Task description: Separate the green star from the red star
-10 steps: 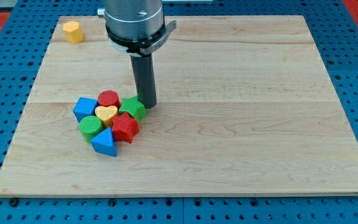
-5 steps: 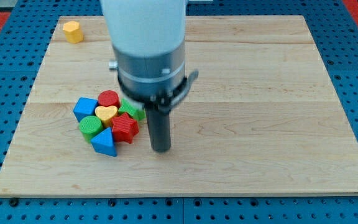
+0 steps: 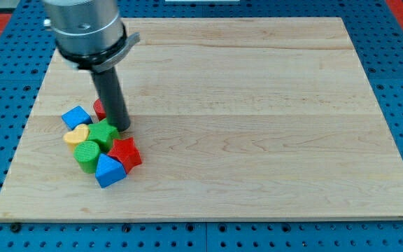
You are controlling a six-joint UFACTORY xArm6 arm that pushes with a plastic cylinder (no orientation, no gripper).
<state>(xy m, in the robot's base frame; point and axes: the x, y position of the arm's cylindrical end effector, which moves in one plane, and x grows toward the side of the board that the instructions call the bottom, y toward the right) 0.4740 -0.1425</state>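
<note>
The green star (image 3: 103,133) lies in a tight cluster at the board's left, touching the red star (image 3: 126,152), which sits just below and to its right. My tip (image 3: 122,128) stands against the green star's right edge, directly above the red star. The red cylinder (image 3: 99,108) is partly hidden behind the rod, above the green star.
In the same cluster are a blue cube (image 3: 76,116), a yellow heart (image 3: 75,136), a green cylinder (image 3: 86,155) and a blue triangle (image 3: 109,170). The wooden board (image 3: 271,140) lies on a blue pegboard. The arm's body covers the board's top left corner.
My tip went down to the right of the red star, then swung up and left to the green star. The whole cluster has shifted left and the stars have turned.
</note>
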